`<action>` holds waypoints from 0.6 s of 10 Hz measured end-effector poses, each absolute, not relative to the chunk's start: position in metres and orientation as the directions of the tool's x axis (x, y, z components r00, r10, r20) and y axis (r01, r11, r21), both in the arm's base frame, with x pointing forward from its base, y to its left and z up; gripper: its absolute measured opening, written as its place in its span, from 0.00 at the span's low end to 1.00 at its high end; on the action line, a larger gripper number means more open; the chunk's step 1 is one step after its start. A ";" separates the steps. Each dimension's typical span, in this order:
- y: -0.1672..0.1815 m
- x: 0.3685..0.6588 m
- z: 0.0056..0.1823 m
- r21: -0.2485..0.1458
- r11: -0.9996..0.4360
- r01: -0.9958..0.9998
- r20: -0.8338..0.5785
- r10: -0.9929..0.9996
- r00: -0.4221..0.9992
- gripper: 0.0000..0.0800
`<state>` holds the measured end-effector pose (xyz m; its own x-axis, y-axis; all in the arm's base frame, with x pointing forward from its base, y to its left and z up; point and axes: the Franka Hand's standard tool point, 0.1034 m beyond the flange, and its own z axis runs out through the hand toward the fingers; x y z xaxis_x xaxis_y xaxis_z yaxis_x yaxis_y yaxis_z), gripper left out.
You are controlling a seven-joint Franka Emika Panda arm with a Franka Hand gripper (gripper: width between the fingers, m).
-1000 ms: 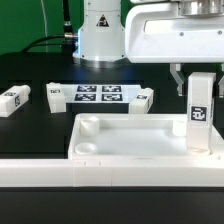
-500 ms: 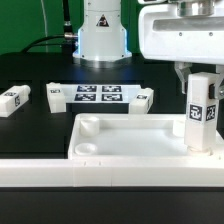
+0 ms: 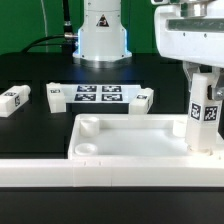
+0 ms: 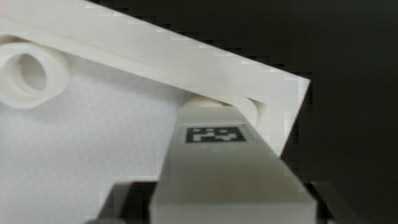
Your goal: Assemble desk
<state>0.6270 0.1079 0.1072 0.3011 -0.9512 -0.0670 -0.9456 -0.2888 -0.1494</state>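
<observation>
The white rimmed tabletop (image 3: 130,135) lies upside down near the front of the black table. One white square leg (image 3: 204,112) with a tag stands upright in its corner socket at the exterior view's right. My gripper (image 3: 205,80) is shut on the upper part of this leg. In the wrist view the leg (image 4: 222,165) runs down from between my dark fingers (image 4: 134,200) into the corner of the tabletop (image 4: 107,130). Another round socket (image 4: 25,75) shows empty. Three more legs (image 3: 12,100) (image 3: 55,95) (image 3: 143,98) lie on the table behind.
The marker board (image 3: 98,95) lies flat between the loose legs. A long white bar (image 3: 100,175) spans the foreground in front of the tabletop. The robot's base (image 3: 100,35) stands at the back.
My hand has shifted toward the exterior view's right, and the held leg has turned with it, its tag face now angled. The tabletop and loose legs have not moved.
</observation>
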 end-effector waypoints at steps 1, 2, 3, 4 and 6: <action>0.108 0.627 0.107 -0.152 -0.313 -0.938 -0.065 -0.943 0.325 0.50; 0.108 0.627 0.107 -0.154 -0.346 -0.926 -0.059 -0.932 0.358 0.69; 0.108 0.627 0.108 -0.156 -0.370 -0.916 -0.055 -0.922 0.382 0.78; 0.109 0.627 0.108 -0.159 -0.444 -0.882 -0.041 -0.890 0.455 0.78; 0.110 0.627 0.108 -0.163 -0.630 -0.759 -0.008 -0.769 0.639 0.81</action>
